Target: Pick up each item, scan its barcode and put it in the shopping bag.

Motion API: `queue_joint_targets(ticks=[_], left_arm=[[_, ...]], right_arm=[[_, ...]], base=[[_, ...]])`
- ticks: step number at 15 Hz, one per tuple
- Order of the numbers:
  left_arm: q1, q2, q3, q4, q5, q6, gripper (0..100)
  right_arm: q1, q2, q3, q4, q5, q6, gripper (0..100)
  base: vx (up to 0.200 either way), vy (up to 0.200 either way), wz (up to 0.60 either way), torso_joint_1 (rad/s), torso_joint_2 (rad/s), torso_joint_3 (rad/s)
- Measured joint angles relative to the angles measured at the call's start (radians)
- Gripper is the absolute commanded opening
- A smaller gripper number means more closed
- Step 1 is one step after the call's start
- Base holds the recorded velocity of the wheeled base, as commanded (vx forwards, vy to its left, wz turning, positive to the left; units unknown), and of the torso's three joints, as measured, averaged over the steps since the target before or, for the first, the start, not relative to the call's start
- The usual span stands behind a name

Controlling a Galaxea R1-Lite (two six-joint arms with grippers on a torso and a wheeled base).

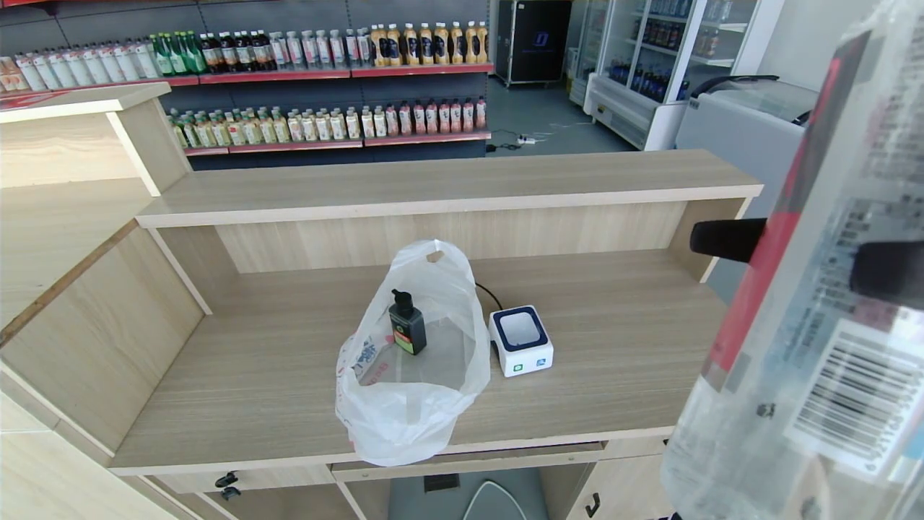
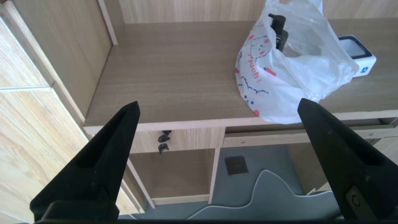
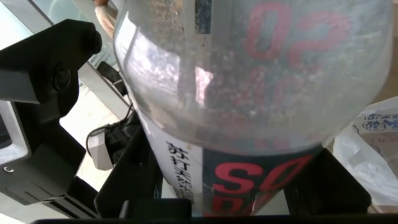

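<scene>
The right hand [image 1: 805, 256] is clamped on a clear plastic bottle [image 1: 816, 303], one dark finger on either side of it, and holds it high at the right end of the tabletop [image 1: 635, 325], well apart from everything lying there. The bottle wears a label with red print, and a white patch carries the barcode [image 1: 852, 393]. As held, the barcode faces back towards the robot rather than down, so I'd judge the scan is not yet done and the bottle wants turning and lowering.

The scanner [image 1: 521, 339], a small white box with a blue-edged window facing up, sits mid-tabletop on a dark cable, placed so a code can be passed over it. Just beside it, touching or nearly so, is the white shopping bag [image 1: 411, 375], its mouth slumped open towards the front edge, which leaves an easy way in. A dark pump bottle [image 1: 406, 325] with a green and red label already stands upright inside. The bag has red and blue print on its side.

The left hand [image 2: 219, 109] hangs with its fingers wide apart, holding nothing, out off the front left of the tabletop, clear of the bag.
</scene>
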Motion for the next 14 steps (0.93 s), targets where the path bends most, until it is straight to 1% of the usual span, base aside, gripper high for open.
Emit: queue_joint_targets(ticks=[8,9,10,12,14], left_arm=[[0.000,0.000,0.000,0.000,0.000,0.000,100],[0.000,0.000,0.000,0.000,0.000,0.000,100],[0.000,0.000,0.000,0.000,0.000,0.000,100],[0.000,0.000,0.000,0.000,0.000,0.000,100],[0.000,0.000,0.000,0.000,0.000,0.000,100]], right_arm=[[-0.022,-0.019,0.010,0.012,0.001,-0.001,0],[-0.028,-0.023,0.003,0.034,0.004,-0.003,0],[-0.054,-0.028,-0.007,0.076,0.011,-0.018,0],[-0.133,-0.044,-0.024,0.141,0.014,-0.129,0],[-0.236,-0.059,-0.026,0.230,-0.015,-0.289,0]], base=[[0.000,0.000,0.00,0.000,0.00,0.000],[0.000,0.000,0.00,0.000,0.00,0.000],[0.000,0.000,0.00,0.000,0.00,0.000],[0.000,0.000,0.00,0.000,0.00,0.000],[0.000,0.000,0.00,0.000,0.00,0.000]])
